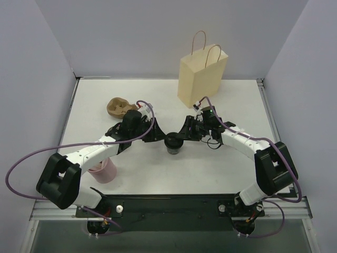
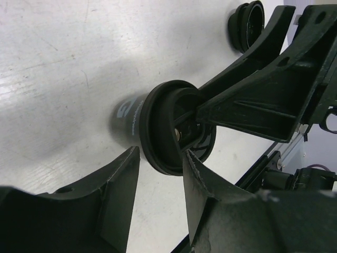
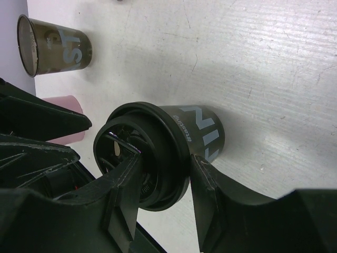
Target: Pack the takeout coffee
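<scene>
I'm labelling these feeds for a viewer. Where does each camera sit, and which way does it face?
Top external: above and behind the bases, looking down over the table toward the paper bag; both arms show.
Left wrist: on the left arm, facing the takeout coffee lid; own fingers below.
Right wrist: faces that lid from the opposite side; own fingers around its rim.
Shared: the coffee.

A robotics lab test cell, not a home or a shop: a bare white table [image 1: 158,95] is boxed in by plain pale walls [image 1: 31,63] at the left, right and top of the overhead view. Two white-and-black arms [image 1: 89,153] (trailing looped purple cables [image 1: 16,174]) are bolted to a metal rail [image 1: 168,203] along the bottom edge.
</scene>
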Robot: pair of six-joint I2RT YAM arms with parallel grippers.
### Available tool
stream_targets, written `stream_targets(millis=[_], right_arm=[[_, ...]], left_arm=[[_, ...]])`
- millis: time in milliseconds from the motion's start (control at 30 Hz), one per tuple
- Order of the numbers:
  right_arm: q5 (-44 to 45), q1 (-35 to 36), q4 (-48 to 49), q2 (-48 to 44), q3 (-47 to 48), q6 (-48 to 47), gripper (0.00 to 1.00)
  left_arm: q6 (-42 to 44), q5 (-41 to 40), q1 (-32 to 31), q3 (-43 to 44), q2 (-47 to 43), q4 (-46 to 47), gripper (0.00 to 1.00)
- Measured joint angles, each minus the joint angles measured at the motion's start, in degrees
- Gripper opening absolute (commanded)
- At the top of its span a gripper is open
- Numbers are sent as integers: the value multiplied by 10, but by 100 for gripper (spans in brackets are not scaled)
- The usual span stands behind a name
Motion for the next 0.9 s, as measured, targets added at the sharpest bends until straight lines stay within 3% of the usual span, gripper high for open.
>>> stream_targets(millis=[633, 900], right_arm=[[-1, 1, 26, -1, -13, 16, 36], [-3, 0, 57, -1, -29, 22, 34]], left_arm=[[0, 5, 0, -22, 22, 20, 45], [-1, 7, 1, -27, 28, 34, 39]])
